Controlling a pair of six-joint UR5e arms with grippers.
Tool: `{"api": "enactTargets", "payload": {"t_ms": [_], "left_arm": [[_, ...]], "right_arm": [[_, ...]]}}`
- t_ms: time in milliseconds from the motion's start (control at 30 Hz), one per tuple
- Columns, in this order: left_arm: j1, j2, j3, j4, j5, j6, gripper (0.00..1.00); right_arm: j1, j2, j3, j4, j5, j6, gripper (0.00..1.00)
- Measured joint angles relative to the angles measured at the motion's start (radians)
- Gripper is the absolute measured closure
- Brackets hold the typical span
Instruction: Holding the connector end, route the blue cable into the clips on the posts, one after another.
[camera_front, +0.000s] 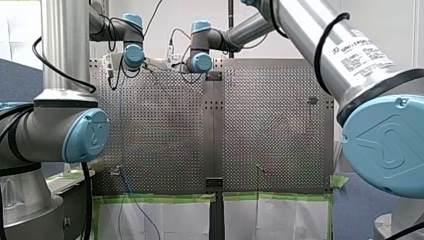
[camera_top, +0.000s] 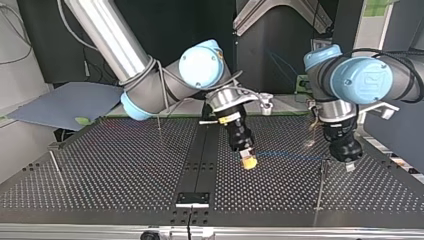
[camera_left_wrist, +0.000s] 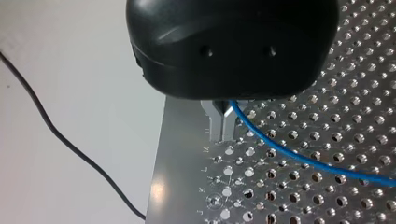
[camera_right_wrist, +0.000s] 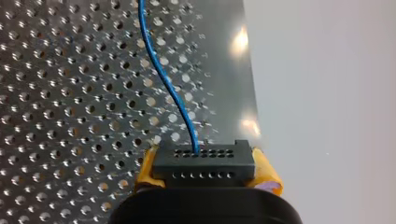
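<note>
My right gripper (camera_right_wrist: 204, 161) is shut, its yellow pads (camera_right_wrist: 264, 170) clamping the black connector (camera_right_wrist: 203, 170). The blue cable (camera_right_wrist: 168, 84) leaves the connector and runs ahead over the perforated table. In the top view my right gripper (camera_top: 248, 161) hangs near the middle, and the cable (camera_top: 285, 154) stretches across to my left gripper (camera_top: 348, 161). In the left wrist view my left gripper (camera_left_wrist: 223, 112) has its metal fingers shut on the cable (camera_left_wrist: 303, 158). A thin post (camera_top: 321, 182) stands just beside my left gripper.
More thin posts stand at the top view's left (camera_top: 54, 162) and further back (camera_top: 159, 122). A black strip (camera_top: 200, 160) divides the table down the middle. In the front view the cable (camera_front: 131, 197) trails off the near edge over green-taped paper (camera_front: 165, 215).
</note>
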Motion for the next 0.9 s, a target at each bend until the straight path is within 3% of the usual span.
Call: {"api": "enactTargets", "payload": {"t_ms": [233,900], "left_arm": [[0.011,-0.003,0.001,0.002,0.007,-0.001,1.00],[0.052,-0.109,0.077,0.008,0.074,-0.060,1.00]], "right_arm": [[0.009,0.040,-0.040,0.017,0.001,0.000,1.00],[-0.021,0.058,-0.081,0.022,-0.008,0.000,1.00]]}}
